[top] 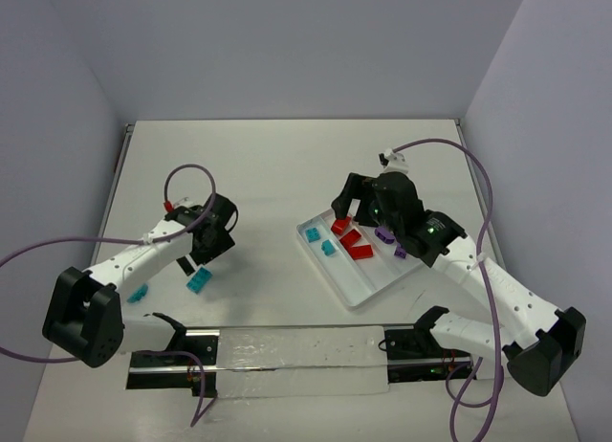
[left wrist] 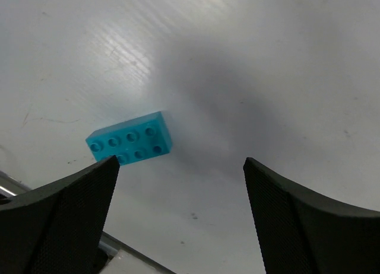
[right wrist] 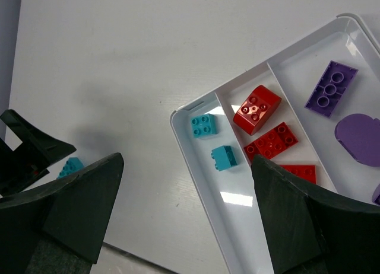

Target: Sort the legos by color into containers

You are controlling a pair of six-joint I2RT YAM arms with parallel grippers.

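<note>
Your target is the teal studded rectangular plastic brick [left wrist: 129, 139] lying flat, studs up, on the white table [top: 268, 174], well apart from the shallow white three-compartment plastic tray [top: 356, 287]. In the left wrist view the brick sits ahead of the left gripper [left wrist: 178, 167] and off toward its left finger [left wrist: 65, 214], one end just beside that fingertip; it is not centred in the gap. Its long axis runs roughly across the gap, tilted slightly. I judge you will need to shift and turn the wrist to close across the short sides. The left fingers stand wide apart, holding nothing.

A second small teal brick [top: 138, 292] lies further from the tray.

The left arm is plainly nearer. The right gripper [right wrist: 184, 185] hovers over the tray, fingers apart, empty.

No brand, label or legible writing shows.
</note>
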